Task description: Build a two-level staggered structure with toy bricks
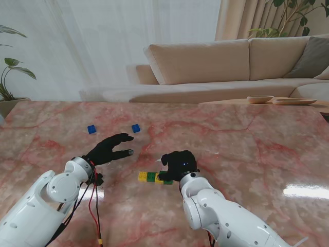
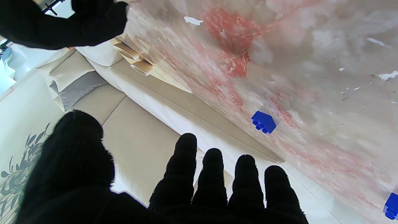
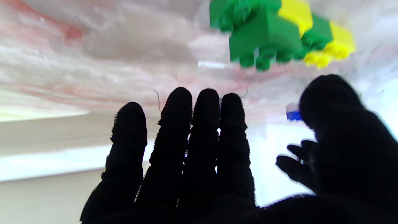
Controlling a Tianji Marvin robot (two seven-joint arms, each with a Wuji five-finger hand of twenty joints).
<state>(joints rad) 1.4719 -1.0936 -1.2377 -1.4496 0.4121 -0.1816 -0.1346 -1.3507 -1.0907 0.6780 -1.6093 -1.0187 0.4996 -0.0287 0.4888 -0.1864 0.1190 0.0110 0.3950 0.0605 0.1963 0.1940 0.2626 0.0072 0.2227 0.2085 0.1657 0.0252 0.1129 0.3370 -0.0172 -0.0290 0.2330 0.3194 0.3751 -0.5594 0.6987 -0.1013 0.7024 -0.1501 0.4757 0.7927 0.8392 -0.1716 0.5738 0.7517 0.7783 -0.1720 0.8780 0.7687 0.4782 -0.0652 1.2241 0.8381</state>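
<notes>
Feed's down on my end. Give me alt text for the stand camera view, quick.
The right hand hovers over a short row of yellow and green bricks near the front of the pink marble table. The left hand is open to its left, holding nothing. Two loose blue bricks lie farther from me; a beige sofa stands behind.

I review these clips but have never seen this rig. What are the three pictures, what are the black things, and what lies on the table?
The black shapes are two gloved robot hands on white arms. The wide picture looks down from the robot's stand; the other two come from wrist cameras, shown upside down. The left hand hovers open, holding nothing. The right hand is over a row of yellow and green toy bricks, with nothing held in its wrist view. Two loose blue toy bricks lie farther away on the pink marble table: one to the left, one beside it.
</notes>
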